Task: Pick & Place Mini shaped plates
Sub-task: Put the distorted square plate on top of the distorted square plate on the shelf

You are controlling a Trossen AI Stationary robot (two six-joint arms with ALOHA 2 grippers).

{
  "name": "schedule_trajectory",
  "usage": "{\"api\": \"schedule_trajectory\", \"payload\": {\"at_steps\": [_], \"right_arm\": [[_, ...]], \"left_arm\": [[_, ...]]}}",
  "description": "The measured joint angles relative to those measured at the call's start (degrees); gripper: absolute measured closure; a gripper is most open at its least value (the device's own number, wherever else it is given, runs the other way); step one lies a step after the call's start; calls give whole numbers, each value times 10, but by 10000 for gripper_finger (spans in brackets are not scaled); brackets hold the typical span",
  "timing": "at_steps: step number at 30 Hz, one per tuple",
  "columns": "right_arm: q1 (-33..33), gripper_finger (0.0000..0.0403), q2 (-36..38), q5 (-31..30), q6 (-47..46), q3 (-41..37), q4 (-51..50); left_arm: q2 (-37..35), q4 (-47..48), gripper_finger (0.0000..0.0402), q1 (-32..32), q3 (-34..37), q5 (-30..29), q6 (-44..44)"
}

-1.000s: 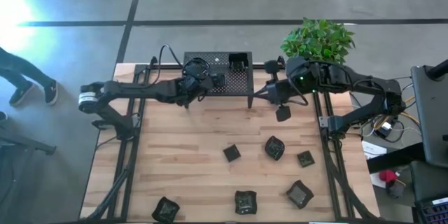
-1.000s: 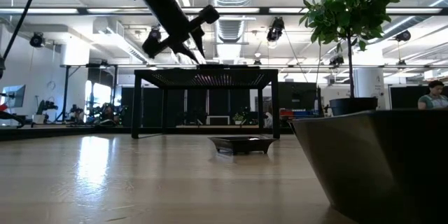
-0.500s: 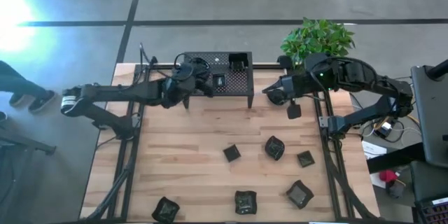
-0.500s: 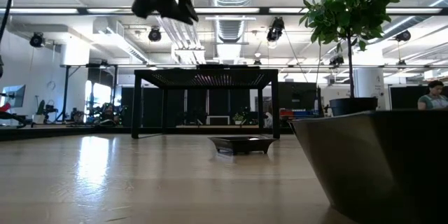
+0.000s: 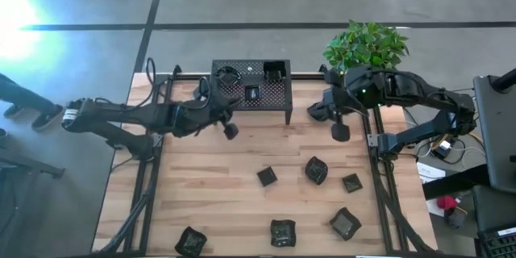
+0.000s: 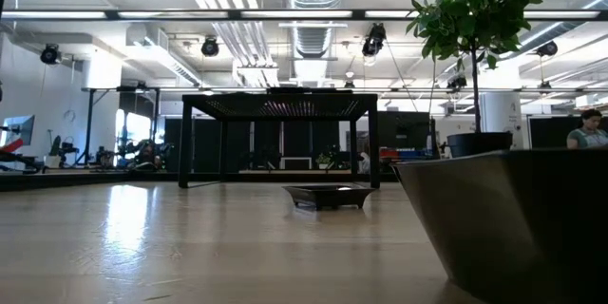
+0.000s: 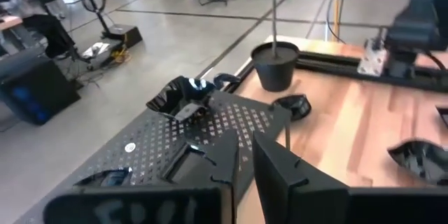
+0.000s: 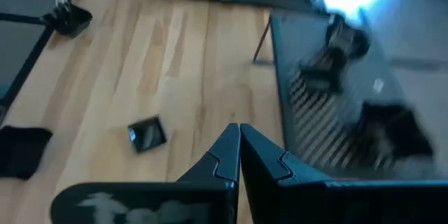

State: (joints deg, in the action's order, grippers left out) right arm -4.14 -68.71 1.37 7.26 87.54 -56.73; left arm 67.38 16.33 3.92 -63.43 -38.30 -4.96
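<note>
Currently the left gripper (image 5: 230, 130) sits left of centre in the high view, just below the front edge of the black perforated rack (image 5: 278, 97), and it carries nothing. Its jaws show a narrow gap in the left wrist view. Judgement: it has finished a drop on the rack and is pulling clear to reach another piece.

Three mini shaped plates (image 5: 252, 93) lie on the rack top at upper centre, presumably because the rack is the drop-off. Six more lie loose on the wooden table (image 5: 201, 185) in the lower half of the frame, one near centre (image 5: 267, 176) and others toward the lower right and lower edge.

The right gripper (image 5: 339, 131) hangs at upper right, beside the potted plant (image 5: 364, 46), fingers pressed together and empty; it is on the move.

Against the earlier frames: the left gripper was over the rack a second ago and has since withdrawn down-left off it. Its jaws have narrowed. The right gripper has shifted slightly rightward. Plates on the table lie as they did.
</note>
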Motion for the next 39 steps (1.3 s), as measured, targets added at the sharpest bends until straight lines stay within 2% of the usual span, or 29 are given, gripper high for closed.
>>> {"api": "schedule_trajectory", "payload": {"at_steps": [7, 19, 26, 33, 39], "right_arm": [[0, 394, 1, 0, -116, -44, -71], [38, 394, 5, 0, -273, -185, -136], [119, 394, 29, 2, -381, -229, -136], [232, 394, 44, 2, -542, -260, -135], [345, 394, 43, 1, -702, -280, -133]], "left_arm": [[-3, 32, 399, 25, 0, -2, 17], [-16, 39, 400, 48, 1, -2, 37], [-18, 42, 400, 59, 1, 0, 36], [-18, 42, 400, 61, 1, 2, 35], [-18, 41, 400, 61, 1, 49, 35]]}}
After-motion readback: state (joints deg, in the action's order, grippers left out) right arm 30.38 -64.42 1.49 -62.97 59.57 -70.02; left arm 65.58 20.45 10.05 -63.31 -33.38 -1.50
